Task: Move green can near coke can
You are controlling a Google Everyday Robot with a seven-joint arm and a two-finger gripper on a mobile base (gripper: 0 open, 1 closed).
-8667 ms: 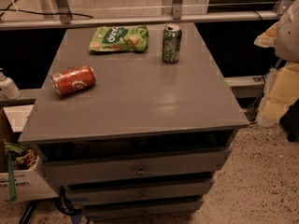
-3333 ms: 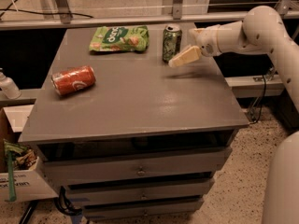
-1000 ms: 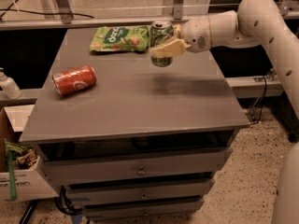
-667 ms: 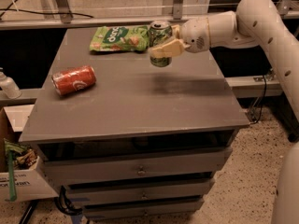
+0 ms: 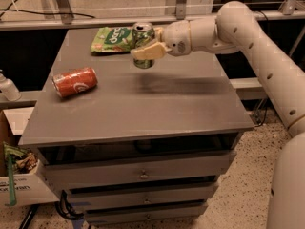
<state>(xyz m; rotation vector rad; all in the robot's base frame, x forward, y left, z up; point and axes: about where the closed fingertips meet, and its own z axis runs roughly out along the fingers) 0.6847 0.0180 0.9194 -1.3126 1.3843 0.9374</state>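
The green can point(image 5: 142, 36) is held upright in the air above the back middle of the grey table point(image 5: 143, 104), lifted clear of the top. My gripper point(image 5: 146, 49) reaches in from the right and is shut on the green can, one cream finger across its front. The coke can point(image 5: 75, 81), red-orange with a white logo, lies on its side near the table's left edge, well to the left and nearer than the green can.
A flat green snack bag point(image 5: 113, 38) lies at the table's back, just behind and left of the held can. My arm point(image 5: 248, 42) spans the right side. Drawers sit under the table. A cardboard box point(image 5: 19, 175) and a white bottle point(image 5: 7, 87) stand at left.
The gripper took hold of the green can at the back right, lifted it off the table and has carried it leftward; in the last second it moved slightly further left.
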